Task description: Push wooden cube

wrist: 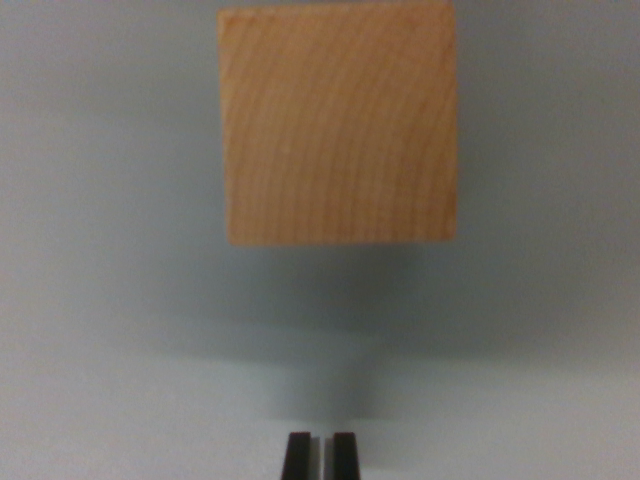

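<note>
In the wrist view, the wooden cube (339, 122) fills the upper middle, resting on a plain grey surface (100, 300), its top edge cut off by the frame. The gripper (320, 455) shows at the bottom edge, well apart from the cube; its dark fingertips (297, 455) stand nearly together with only a thin gap, seemingly holding nothing, though the picture is soft.

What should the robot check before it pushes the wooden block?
1. Block in view: the wooden block shows on the grey table: ok.
2. Gripper closed for pushing: the gripper has its fingertips almost together: ok.
3. Lined up: the block sits straight ahead of the gripper, slightly toward the wrist view's right: ok.
4. Touching yet: bare table shows between them: not ok.
5. Room beyond the block: out of view: cannot tell.
</note>
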{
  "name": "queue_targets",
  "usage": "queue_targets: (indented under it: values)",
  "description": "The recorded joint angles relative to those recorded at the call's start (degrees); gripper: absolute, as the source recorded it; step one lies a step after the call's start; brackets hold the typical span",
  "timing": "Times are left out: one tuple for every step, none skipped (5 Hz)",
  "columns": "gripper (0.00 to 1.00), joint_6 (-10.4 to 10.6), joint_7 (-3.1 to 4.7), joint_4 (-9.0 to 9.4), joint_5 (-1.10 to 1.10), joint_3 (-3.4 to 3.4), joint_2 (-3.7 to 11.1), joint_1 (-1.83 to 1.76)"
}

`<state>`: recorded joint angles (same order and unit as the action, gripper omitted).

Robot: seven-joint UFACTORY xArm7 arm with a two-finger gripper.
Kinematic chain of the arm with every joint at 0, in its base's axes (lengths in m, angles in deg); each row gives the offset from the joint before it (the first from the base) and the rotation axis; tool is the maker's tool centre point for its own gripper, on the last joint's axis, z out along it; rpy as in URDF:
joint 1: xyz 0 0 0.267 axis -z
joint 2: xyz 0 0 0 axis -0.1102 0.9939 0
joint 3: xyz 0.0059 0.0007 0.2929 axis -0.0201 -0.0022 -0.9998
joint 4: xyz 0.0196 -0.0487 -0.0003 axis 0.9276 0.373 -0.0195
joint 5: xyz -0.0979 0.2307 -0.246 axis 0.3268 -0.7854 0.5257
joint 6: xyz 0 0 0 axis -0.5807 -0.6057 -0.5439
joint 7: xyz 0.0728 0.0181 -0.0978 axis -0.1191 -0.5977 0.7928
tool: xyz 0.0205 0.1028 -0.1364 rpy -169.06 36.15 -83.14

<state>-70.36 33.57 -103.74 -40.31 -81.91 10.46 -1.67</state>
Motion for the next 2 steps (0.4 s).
queue_targets:
  values:
    - [1.0, -0.5, 0.1, -1.32, 0.08, 0.09, 0.85, 0.03]
    - [1.0, -0.5, 0.1, -1.32, 0.08, 0.09, 0.85, 0.03]
